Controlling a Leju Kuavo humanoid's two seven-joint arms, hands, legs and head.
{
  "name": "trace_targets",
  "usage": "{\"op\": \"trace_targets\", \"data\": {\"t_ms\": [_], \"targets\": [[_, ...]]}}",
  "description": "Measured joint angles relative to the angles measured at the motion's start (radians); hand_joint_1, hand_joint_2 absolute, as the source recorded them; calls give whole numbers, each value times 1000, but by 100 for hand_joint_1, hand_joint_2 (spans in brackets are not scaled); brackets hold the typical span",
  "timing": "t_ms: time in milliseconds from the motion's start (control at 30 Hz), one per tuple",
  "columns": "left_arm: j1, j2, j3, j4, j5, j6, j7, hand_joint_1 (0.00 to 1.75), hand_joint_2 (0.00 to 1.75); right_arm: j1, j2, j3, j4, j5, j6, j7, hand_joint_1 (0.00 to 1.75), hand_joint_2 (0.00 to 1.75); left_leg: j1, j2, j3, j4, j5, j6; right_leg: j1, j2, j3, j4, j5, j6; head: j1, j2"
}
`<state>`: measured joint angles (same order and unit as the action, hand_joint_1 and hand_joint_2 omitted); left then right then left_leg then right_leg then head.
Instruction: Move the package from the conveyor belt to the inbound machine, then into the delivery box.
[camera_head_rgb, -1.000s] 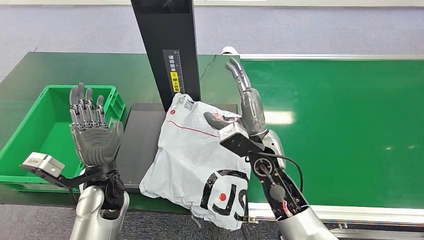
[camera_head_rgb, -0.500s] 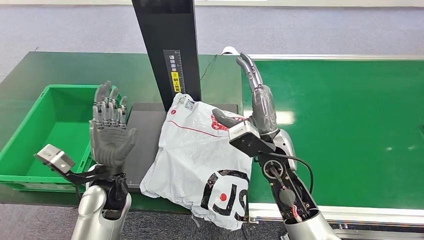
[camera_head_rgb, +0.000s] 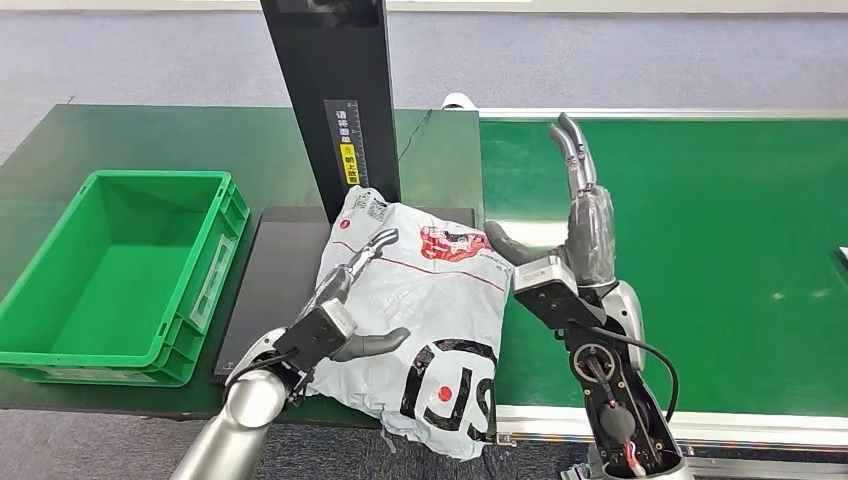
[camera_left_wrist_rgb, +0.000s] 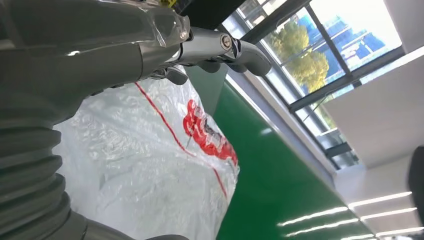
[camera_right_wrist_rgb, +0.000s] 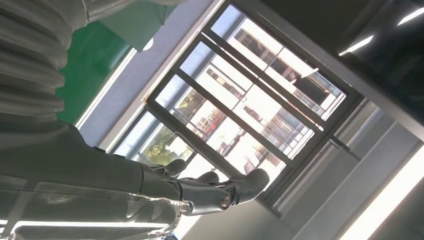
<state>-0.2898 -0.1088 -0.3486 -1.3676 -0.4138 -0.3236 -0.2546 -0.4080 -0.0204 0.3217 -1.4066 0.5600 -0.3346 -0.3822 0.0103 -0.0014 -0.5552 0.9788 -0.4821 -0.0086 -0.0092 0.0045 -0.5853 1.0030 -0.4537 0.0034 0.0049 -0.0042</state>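
The white package (camera_head_rgb: 410, 320) lies on the black platform (camera_head_rgb: 275, 280) of the inbound machine, its near end overhanging the desk (camera_head_rgb: 150, 135) edge. The machine's black column (camera_head_rgb: 335, 100) rises at its 12 o'clock; the green delivery box (camera_head_rgb: 110, 270) sits well apart at 9 o'clock, the green conveyor belt (camera_head_rgb: 700, 250) at 3 o'clock. The left robot hand (camera_head_rgb: 345, 300) moves above the package, fingers spread, gripping nothing. The right robot hand (camera_head_rgb: 575, 225) stands upright just beside the package, fingers apart, holding nothing. The left wrist view adds the package's red print (camera_left_wrist_rgb: 207, 132); the right wrist view shows windows (camera_right_wrist_rgb: 250, 110) beyond its fingers.

White package (camera_head_rgb: 405, 320), red-black print
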Motion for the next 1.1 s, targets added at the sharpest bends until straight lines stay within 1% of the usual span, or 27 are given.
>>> {"op": "trace_targets", "data": {"t_ms": [233,400,500,633,733,1100], "targets": [[-21,21,-39,39,-9,0,4,0,175,2,-7,-10,-12,0,0,3,0,175,0,0,0,0,0,0,0,0,0,0,0,0,0,0],[-28,36,-53,57,-61,0,32,0,175,2,-12,-11,-12,0,-1,3,0,175,0,0,0,0,0,0,0,0,0,0,0,0,0,0],[-30,44,-62,70,-116,7,55,0,175,4,-16,-11,-13,0,-7,3,0,175,0,0,0,0,0,0,0,0,0,0,0,0,0,0],[-40,51,-86,94,-269,74,101,0,175,20,-25,-18,-29,2,-25,4,0,175,0,0,0,0,0,0,0,0,0,0,0,0,0,0],[-41,54,-100,112,-333,90,132,0,175,41,-29,-23,-45,6,-30,4,0,175,0,0,0,0,0,0,0,0,0,0,0,0,0,0],[-42,56,-115,148,-352,94,139,0,175,61,-32,-34,-63,9,-35,4,0,175,0,0,0,0,0,0,0,0,0,0,0,0,0,0]]}}
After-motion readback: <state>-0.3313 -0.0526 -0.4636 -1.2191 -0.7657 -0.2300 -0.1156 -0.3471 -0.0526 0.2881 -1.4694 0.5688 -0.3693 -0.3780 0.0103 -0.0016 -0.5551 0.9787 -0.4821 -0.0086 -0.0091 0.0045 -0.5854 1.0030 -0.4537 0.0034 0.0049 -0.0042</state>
